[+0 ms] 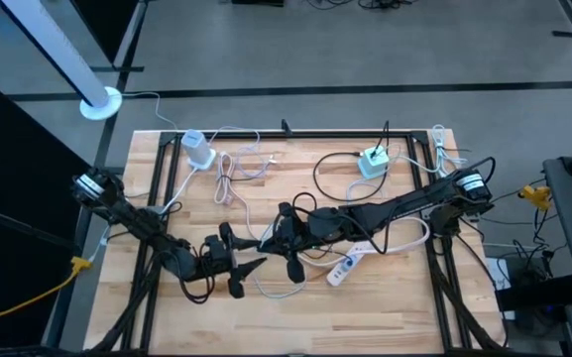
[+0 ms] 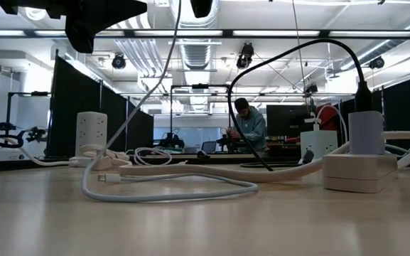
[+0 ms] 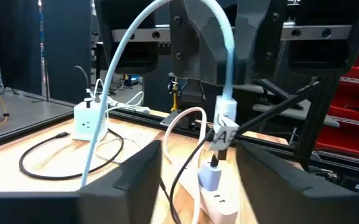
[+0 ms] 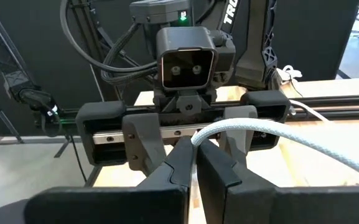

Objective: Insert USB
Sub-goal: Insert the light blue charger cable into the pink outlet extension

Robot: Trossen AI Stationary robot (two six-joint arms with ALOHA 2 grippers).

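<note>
Now the right claw is pinching the white cable above the counter; the left claw is spread. Cable looks soft and light, so better hold near its stiff plug.

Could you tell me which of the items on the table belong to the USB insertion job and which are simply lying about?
In the job:
- white USB cable, held in the shut right claw
- its plug
- power strip
- open left claw

Lying about:
- white charger block
- teal adapter
</note>
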